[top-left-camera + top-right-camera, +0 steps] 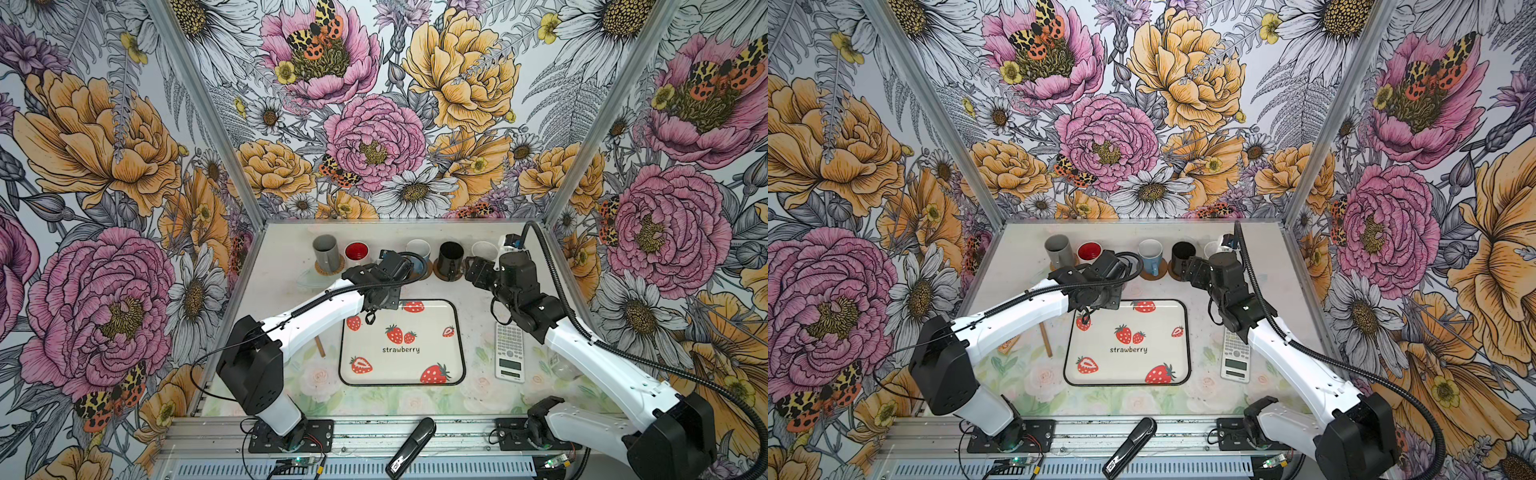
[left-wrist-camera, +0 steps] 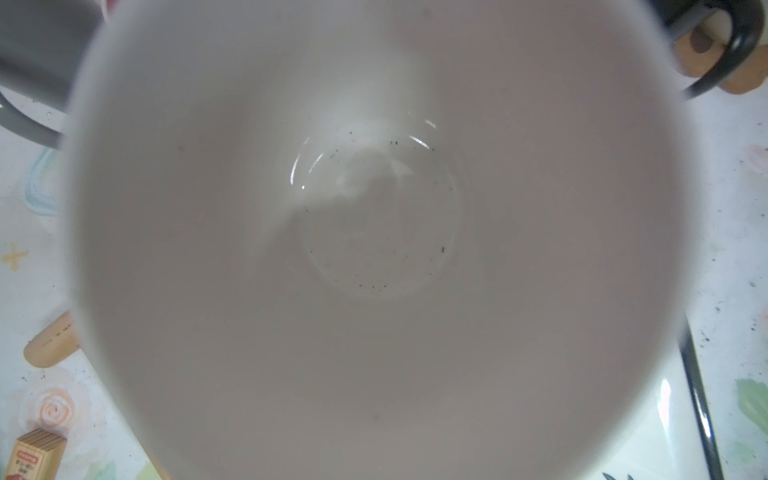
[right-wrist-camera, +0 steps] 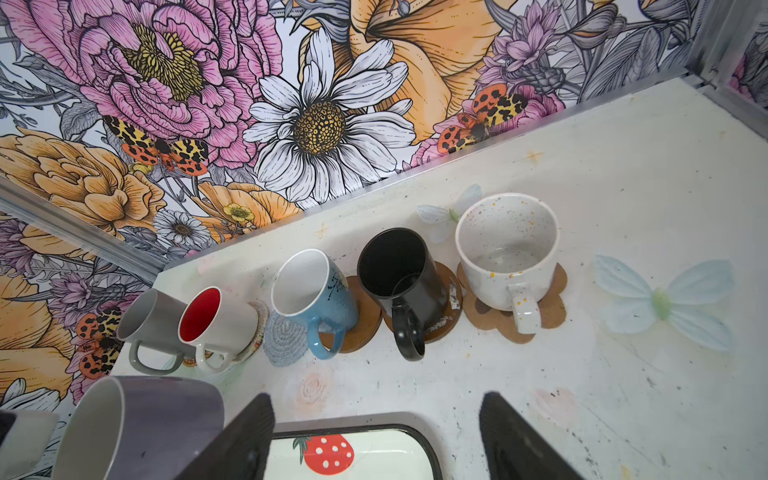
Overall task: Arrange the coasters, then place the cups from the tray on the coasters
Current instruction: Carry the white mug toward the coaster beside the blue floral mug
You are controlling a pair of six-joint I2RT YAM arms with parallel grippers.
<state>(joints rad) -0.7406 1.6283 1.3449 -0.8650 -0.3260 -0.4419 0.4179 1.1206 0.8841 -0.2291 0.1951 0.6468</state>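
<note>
**Lavender mug in hand, one coaster free**

At the left end of the back row the grey mug (image 3: 153,324) is seen on a woven coaster (image 1: 334,271). Just beside it the red-lined mug (image 3: 216,322) is set on a cream coaster (image 3: 258,322). Next, a grey-blue crochet coaster (image 3: 284,340) is left bare in the narrow gap, close against the blue mug (image 3: 311,299). That mug is seated on a brown disc (image 3: 361,328), the black mug (image 3: 399,274) on a second brown disc (image 3: 434,330), and the speckled mug (image 3: 507,249) on a paw-shaped coaster (image 3: 552,307). The tray (image 1: 415,361) is shown bare.

The lavender mug (image 3: 137,428) is gripped by the left hand (image 1: 1108,268), which is closed on it, on the tray side of the row. Its pale inside fills the left wrist view. It is held clear of the bench (image 3: 623,166). The right hand (image 3: 376,415) is held open and empty near the black mug.

Trouble is most likely to be met in that gap. If the mug is lowered off-centre, the red-lined or blue mug could be knocked off its mat. The soft crochet could also be bunched or pushed, so that the mug is left tilted or half off it. A pinch at the rim alone could be lost if the mug is swung.
</note>
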